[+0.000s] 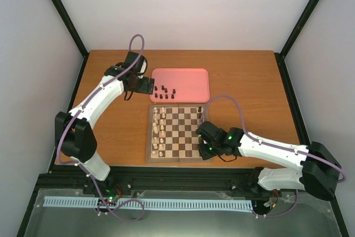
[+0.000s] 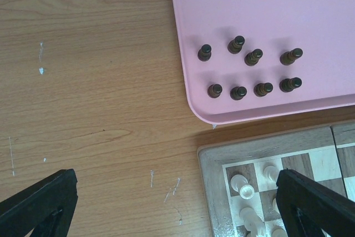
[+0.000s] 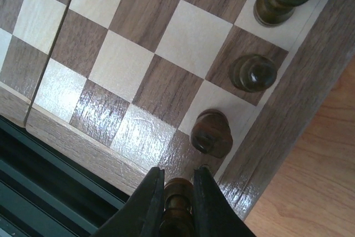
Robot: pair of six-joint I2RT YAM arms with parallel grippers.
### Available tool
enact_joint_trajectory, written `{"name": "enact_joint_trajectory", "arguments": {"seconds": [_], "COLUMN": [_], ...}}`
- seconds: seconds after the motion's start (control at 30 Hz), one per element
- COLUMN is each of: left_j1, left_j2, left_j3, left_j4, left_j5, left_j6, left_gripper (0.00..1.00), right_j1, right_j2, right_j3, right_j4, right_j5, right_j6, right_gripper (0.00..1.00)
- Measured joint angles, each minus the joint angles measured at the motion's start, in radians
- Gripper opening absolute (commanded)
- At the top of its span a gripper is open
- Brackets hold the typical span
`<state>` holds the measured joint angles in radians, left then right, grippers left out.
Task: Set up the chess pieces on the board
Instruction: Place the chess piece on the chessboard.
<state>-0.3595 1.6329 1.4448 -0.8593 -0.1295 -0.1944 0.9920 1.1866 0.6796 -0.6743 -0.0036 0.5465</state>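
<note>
The wooden board (image 1: 178,147) lies mid-table. Cream-white pieces (image 1: 158,131) fill its left columns, and a few dark pieces (image 1: 201,116) stand on its right column. My right gripper (image 3: 177,178) is shut on a dark piece (image 3: 178,201), held just above the board's near right corner square. Several more dark pieces (image 3: 211,132) stand along that edge column. Several dark pieces (image 2: 238,92) stand on the pink tray (image 2: 277,4). My left gripper (image 2: 176,178) is open and empty, over the table and the board's far left corner (image 2: 213,159), just short of the tray.
The pink tray (image 1: 188,76) sits directly behind the board, nearly touching it. The right arm reaches in from the right over the near right corner of the board. A black rail runs along the table's near edge (image 3: 33,170).
</note>
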Motion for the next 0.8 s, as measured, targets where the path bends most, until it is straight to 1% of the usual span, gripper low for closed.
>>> {"name": "enact_joint_trajectory", "arguments": {"seconds": [0.4, 0.8], "left_j1": [0.0, 0.0], "left_j2": [0.0, 0.001], "left_j3": [-0.011, -0.013], "left_j4": [0.003, 0.006], "left_j5": [-0.002, -0.002], "left_j6": [0.0, 0.0], "left_gripper": [1.0, 1.0], "right_j1": [0.003, 0.004], "right_j2": [0.025, 0.033], "right_j3": [-0.025, -0.028], "right_j4": [0.066, 0.088], "right_j5": [0.016, 0.018], "right_j6": [-0.028, -0.047], "right_gripper": [0.03, 0.05]}}
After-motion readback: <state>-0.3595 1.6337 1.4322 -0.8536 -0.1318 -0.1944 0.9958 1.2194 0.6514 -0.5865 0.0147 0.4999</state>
